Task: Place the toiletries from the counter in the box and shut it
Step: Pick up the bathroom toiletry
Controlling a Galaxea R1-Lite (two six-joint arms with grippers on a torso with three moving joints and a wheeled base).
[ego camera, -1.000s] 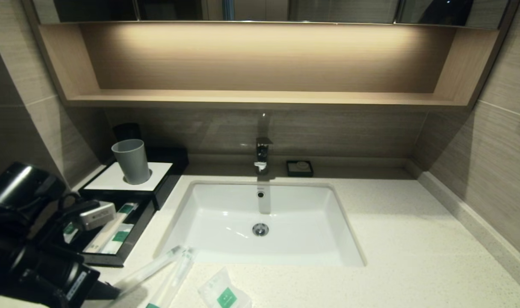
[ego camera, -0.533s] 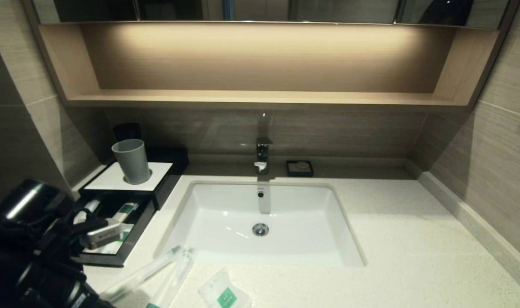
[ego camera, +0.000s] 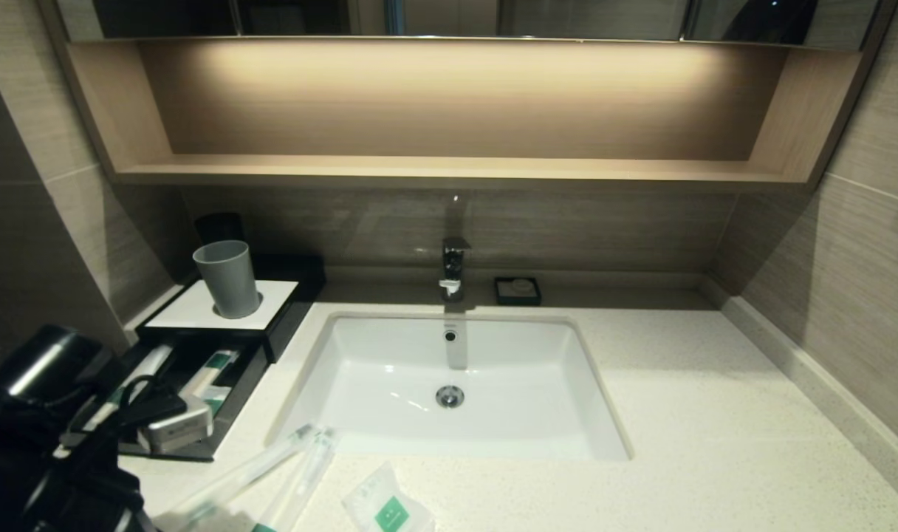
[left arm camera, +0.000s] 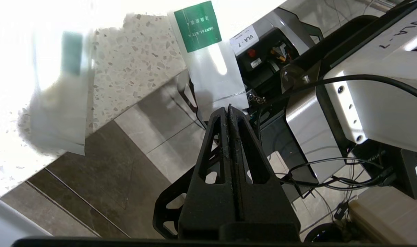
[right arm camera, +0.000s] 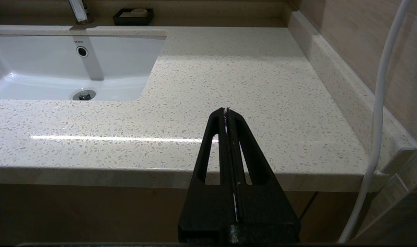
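Observation:
Two clear-wrapped sticks (ego camera: 272,473) with green ends lie on the counter (ego camera: 715,414) near its front edge. The sachet (ego camera: 386,508) lies to their right. The black box (ego camera: 220,304) stands at the back left, its drawer (ego camera: 236,403) pulled out with similar wrapped items inside. My left arm (ego camera: 50,443) is low at the front left. In the left wrist view my left gripper (left arm camera: 228,109) is shut, its tips at the overhanging clear end of one stick (left arm camera: 212,68); I cannot tell whether it pinches the wrapper. My right gripper (right arm camera: 226,109) is shut and empty, off the counter's front right edge.
A grey cup (ego camera: 227,279) stands on the box's white top. The white sink (ego camera: 390,369) is in the middle, with a faucet (ego camera: 453,266) and a black soap dish (ego camera: 518,290) behind it. A wooden shelf (ego camera: 449,170) runs above. The wall closes the right side.
My left arm has moved down a little. More of the left stick shows now. The sticks and the sachet have not moved.

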